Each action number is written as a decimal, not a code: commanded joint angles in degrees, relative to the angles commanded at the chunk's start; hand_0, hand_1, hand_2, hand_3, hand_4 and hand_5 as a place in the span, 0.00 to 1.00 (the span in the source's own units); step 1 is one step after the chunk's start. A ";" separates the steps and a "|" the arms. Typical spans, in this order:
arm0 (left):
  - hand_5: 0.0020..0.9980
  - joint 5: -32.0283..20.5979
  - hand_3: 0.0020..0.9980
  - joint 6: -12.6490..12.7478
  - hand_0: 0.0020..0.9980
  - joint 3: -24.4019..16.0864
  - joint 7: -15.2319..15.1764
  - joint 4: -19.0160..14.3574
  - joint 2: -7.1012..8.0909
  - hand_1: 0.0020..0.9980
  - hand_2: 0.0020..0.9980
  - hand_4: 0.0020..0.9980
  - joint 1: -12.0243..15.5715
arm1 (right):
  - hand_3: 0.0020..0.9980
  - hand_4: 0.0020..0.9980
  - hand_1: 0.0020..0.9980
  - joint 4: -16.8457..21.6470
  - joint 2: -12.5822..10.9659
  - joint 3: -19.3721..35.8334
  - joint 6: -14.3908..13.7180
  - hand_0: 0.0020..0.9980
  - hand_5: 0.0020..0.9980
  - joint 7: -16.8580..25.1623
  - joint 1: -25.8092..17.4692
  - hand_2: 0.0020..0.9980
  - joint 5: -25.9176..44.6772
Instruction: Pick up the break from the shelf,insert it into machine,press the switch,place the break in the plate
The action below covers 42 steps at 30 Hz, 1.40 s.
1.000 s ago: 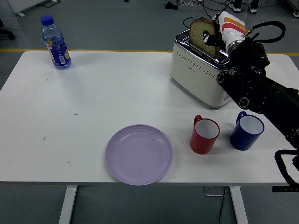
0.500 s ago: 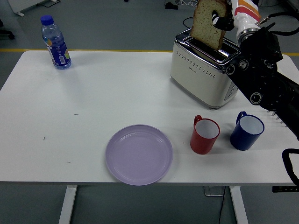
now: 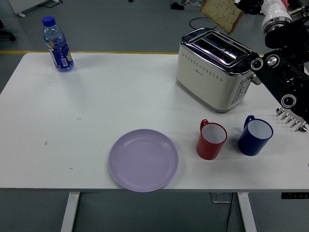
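Observation:
A slice of brown bread (image 3: 222,13) hangs at the picture's top edge, well above the white toaster (image 3: 212,67). My right hand (image 3: 246,6) is shut on the bread's right side; most of the hand is cut off by the top edge. The right arm (image 3: 285,77) rises along the right side, past the toaster. The toaster's two slots are empty and face up. A lilac plate (image 3: 143,159) lies empty near the table's front edge. My left arm is out of view.
A red mug (image 3: 211,140) and a blue mug (image 3: 254,137) stand in front of the toaster, right of the plate. A water bottle (image 3: 57,44) with a blue cap stands at the far left corner.
My right hand has lifted the bread straight up out of the toaster's slot to the top edge of the picture. The arm has risen with it.

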 joint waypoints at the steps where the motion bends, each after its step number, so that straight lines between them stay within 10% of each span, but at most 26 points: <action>1: 1.00 0.01 0.57 0.00 0.42 -0.02 0.00 0.00 -0.01 0.48 0.50 0.36 0.01 | 0.46 0.55 0.28 0.65 -0.11 -0.04 -0.01 0.22 0.08 -0.06 -0.13 0.38 0.24; 22: 1.00 0.78 0.57 -0.06 0.42 -0.55 -0.13 0.00 -0.51 0.48 0.51 0.36 0.95 | 0.45 0.54 0.28 34.11 -12.86 -13.87 6.30 0.20 0.07 -1.30 -13.35 0.37 27.04; 42: 1.00 0.96 0.57 -0.24 0.42 -0.50 -0.31 0.00 -0.38 0.48 0.51 0.36 0.71 | 0.45 0.53 0.27 36.54 -9.97 -29.24 7.24 0.20 0.06 -0.03 -15.86 0.37 37.43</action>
